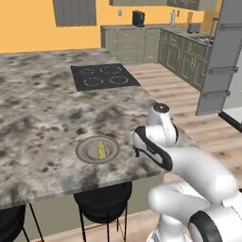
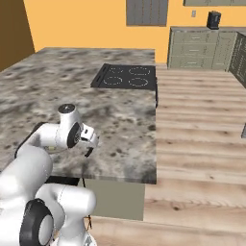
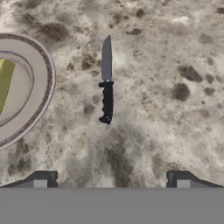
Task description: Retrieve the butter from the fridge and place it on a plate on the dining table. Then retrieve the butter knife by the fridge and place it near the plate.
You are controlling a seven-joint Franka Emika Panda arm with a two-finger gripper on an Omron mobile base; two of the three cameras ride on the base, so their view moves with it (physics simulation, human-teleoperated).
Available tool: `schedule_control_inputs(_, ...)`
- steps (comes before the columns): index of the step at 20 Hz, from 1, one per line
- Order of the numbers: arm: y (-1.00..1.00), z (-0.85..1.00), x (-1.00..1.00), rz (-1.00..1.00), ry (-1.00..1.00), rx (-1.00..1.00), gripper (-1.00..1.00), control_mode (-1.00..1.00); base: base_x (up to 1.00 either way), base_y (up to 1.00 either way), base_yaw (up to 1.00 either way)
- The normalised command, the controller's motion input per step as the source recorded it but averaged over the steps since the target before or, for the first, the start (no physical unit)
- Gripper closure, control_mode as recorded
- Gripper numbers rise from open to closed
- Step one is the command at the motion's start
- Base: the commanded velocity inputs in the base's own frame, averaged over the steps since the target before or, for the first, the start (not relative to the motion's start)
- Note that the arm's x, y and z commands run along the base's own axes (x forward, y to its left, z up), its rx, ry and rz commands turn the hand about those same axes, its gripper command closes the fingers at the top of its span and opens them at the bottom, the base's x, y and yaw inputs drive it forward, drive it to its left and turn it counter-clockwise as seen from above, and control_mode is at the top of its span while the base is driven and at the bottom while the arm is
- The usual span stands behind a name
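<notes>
Hand view, round rimmed plate (image 3: 30, 87) cut off at left, yellow butter (image 3: 5, 81) partly seen, slim butter knife (image 3: 106, 81) flat on marbled tabletop (image 3: 175, 65), fingers (image 3: 41, 179) spread, empty.

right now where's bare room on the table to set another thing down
Bare marbled dining table stretches between the plate and the black cooktop, and left of both. It is crowded by the plate, which holds the butter, with the butter knife beside its rim.

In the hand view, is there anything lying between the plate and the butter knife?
No. The hand view shows bare marbled dining table between the plate and the butter knife; they lie apart.
</notes>
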Motion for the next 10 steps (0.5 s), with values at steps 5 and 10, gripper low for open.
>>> schedule_control_inputs(5,0.00,0.88,-0.61,0.00,0.03,-0.04,-1.00,-1.00,0.00,0.00,0.00)
schedule_control_inputs(10,0.00,0.52,-0.49,0.00,0.00,-0.12,-1.00,-1.00,0.00,0.00,0.00)
